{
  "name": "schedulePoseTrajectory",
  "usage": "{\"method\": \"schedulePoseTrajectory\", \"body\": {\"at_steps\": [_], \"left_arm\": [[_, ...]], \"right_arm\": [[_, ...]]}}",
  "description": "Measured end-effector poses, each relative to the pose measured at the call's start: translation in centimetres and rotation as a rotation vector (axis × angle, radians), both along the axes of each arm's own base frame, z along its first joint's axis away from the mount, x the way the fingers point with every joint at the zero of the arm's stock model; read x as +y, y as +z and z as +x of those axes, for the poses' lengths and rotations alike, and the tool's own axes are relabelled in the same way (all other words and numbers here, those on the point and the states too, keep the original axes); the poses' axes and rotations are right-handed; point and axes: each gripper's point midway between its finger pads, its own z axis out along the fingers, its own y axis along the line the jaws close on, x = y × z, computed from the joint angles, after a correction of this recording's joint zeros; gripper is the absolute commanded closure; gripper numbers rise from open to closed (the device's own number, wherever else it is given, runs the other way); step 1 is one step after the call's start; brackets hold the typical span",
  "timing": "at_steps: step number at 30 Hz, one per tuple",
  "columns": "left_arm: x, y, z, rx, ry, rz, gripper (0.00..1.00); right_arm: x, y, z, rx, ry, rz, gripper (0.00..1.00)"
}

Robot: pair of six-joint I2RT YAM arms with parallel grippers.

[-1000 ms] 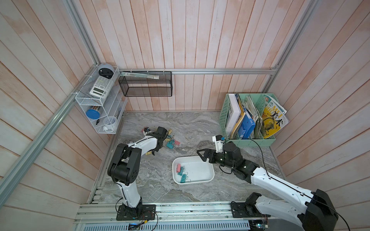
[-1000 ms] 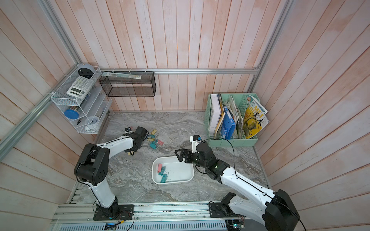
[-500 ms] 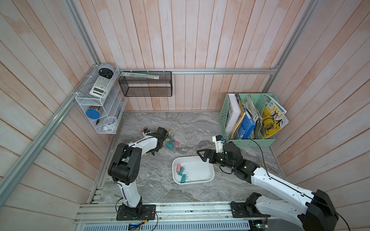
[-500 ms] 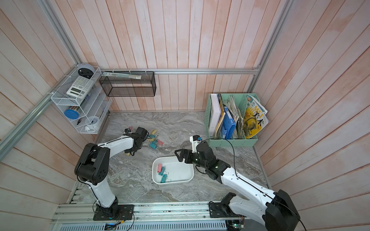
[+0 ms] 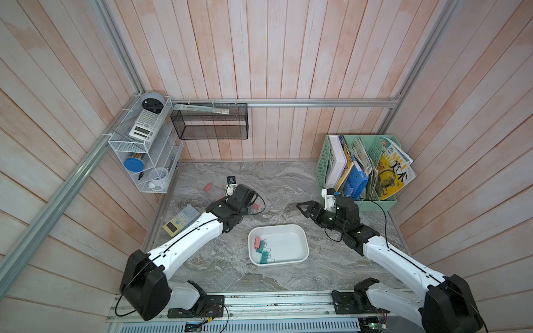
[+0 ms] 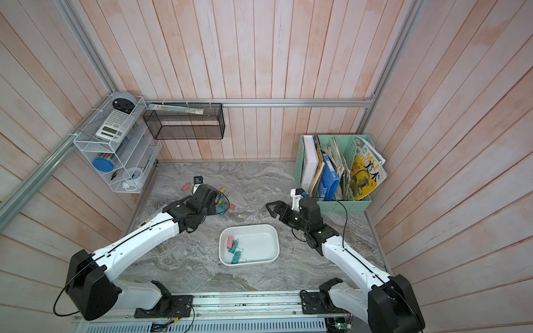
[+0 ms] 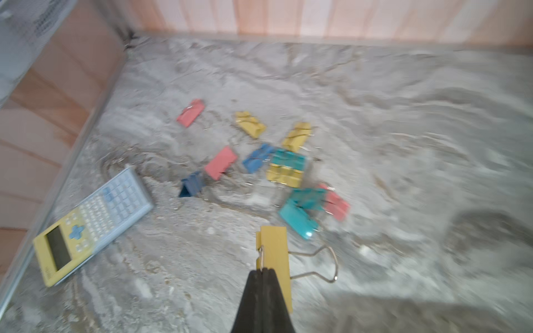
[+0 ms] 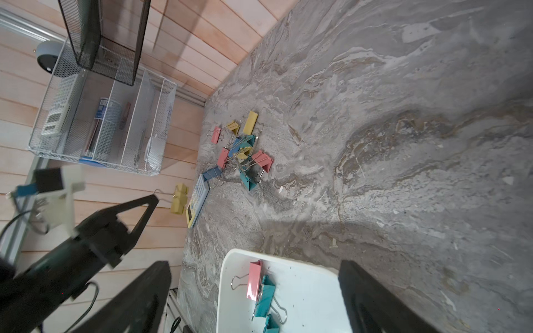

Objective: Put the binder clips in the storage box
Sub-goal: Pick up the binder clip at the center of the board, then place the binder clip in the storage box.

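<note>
the left gripper (image 7: 262, 271) is pinched tight on one wire handle of a yellow clip (image 7: 274, 253). only the wrist views show this. in both top views the arm's own wrist covers the fingertips and the clip.

in the left wrist view the clip's long body runs in line with the fingers. it points away from them toward the pile (image 7: 285, 167) of loose clips on the tabletop (image 7: 403, 144). one end sits alongside the fingertips and the free handle juts out sideways. the right wrist view catches the same clip from the side, hanging off the gripper tip by its handle.

the pile lies just beyond the gripper, near the calculator (image 7: 92, 222). its pink, yellow, blue and teal bodies lie at all angles, some touching. a stray pink clip (image 5: 207, 186) lies apart from the pile toward the back wall.

the box (image 5: 302, 239) stands between the two arms, well apart from the pile, with its long axis running left to right. three clips (image 5: 261, 249), one pink and two teal, lie close together at its left end.

the right gripper (image 5: 302, 209) hovers with jaws spread wide, gripping nothing, just beyond the box's far right corner. its wrist view looks across the box to those three clips.
</note>
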Motion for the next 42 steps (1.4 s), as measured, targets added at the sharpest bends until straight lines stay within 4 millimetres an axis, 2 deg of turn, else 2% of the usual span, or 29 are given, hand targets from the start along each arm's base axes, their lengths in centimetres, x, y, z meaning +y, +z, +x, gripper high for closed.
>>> {"method": "schedulePoseTrajectory", "body": {"at_steps": [4, 7, 10, 16, 19, 25, 29, 33, 35, 38, 40, 42], "left_arm": [[-7.6, 2.0, -5.0, -0.033, -0.241, -0.054, 1.00], [-11.0, 1.8, -8.6, -0.015, -0.338, -0.095, 1.00], [-12.1, 0.8, -10.7, 0.017, -0.345, -0.138, 1.00], [-9.3, -4.9, -12.1, 0.115, -0.229, -0.120, 1.00], [-8.0, -7.1, -12.8, 0.150, -0.183, -0.126, 1.00], [-6.8, -9.6, -13.7, 0.200, -0.129, -0.145, 1.00], [-6.3, -10.3, -13.7, 0.203, -0.099, -0.143, 0.91], [-5.9, -11.5, -13.8, 0.207, -0.093, -0.124, 0.80], [-5.9, -11.8, -13.8, 0.203, -0.095, -0.129, 0.73], [-5.7, -11.0, -13.7, 0.168, -0.109, -0.168, 0.70], [-5.1, -8.9, -12.9, 0.119, -0.106, -0.235, 0.70], [-3.5, -6.1, -10.8, 0.050, -0.057, -0.316, 0.69]], "right_arm": [[-0.8, 0.3, 0.0, 0.005, -0.011, 0.022, 0.02], [-1.2, 1.1, -0.4, -0.016, -0.016, 0.037, 0.03], [-1.4, 1.8, -1.0, -0.039, -0.014, 0.050, 0.02], [-1.6, 2.2, -1.7, -0.049, -0.015, 0.062, 0.03], [-1.4, 1.9, -2.0, -0.037, -0.008, 0.056, 0.03], [-0.5, 1.3, -2.6, -0.019, 0.024, 0.035, 0.03], [0.3, 1.1, -2.8, -0.013, 0.048, 0.011, 0.03], [1.8, 1.9, -3.1, -0.041, 0.089, -0.031, 0.03], [2.5, 2.6, -3.2, -0.063, 0.106, -0.052, 0.03], [3.4, 3.7, -3.4, -0.103, 0.129, -0.088, 0.04], [4.2, 4.4, -3.4, -0.125, 0.146, -0.119, 0.08], [5.1, 4.9, -3.1, -0.133, 0.158, -0.153, 0.12]]}}
